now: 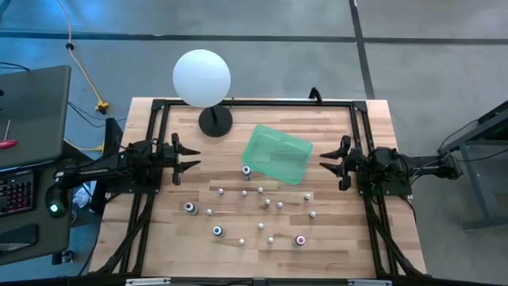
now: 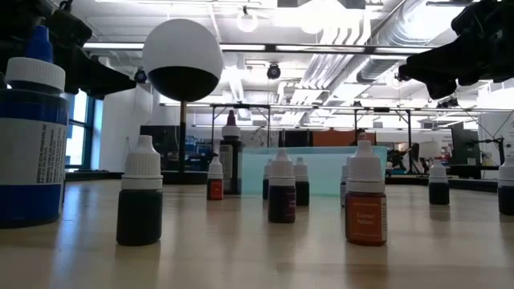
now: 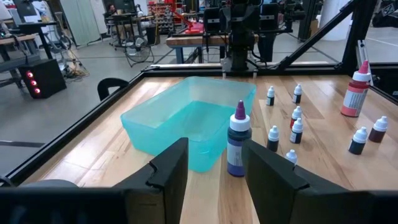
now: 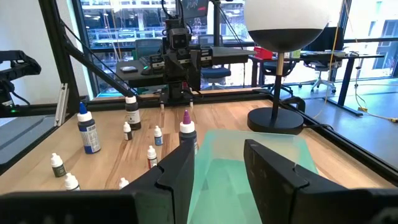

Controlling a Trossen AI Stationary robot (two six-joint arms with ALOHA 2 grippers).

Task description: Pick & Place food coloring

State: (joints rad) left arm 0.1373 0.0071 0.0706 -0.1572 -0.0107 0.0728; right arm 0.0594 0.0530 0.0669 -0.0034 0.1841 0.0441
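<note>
A green tray (image 1: pixel 276 155) sits tilted on the wooden table (image 1: pixel 238 111), midway between both waiting grippers. A white ball on a black stand (image 1: pixel 202 77) rises beyond it, nearer the left gripper.

A: What do the arms look like?

B: Both are dark, almost black. The left arm (image 1: pixel 119 163) and right arm (image 1: pixel 401 168) are built from blocky sections, mounted on black frame rails.

A: And the ends?

B: The left gripper (image 1: pixel 189 157) and right gripper (image 1: pixel 331 157) each end in two pointed prongs. In the wrist views the fingers (image 3: pixel 168 174) are broad, matte black slabs with angled edges
</note>
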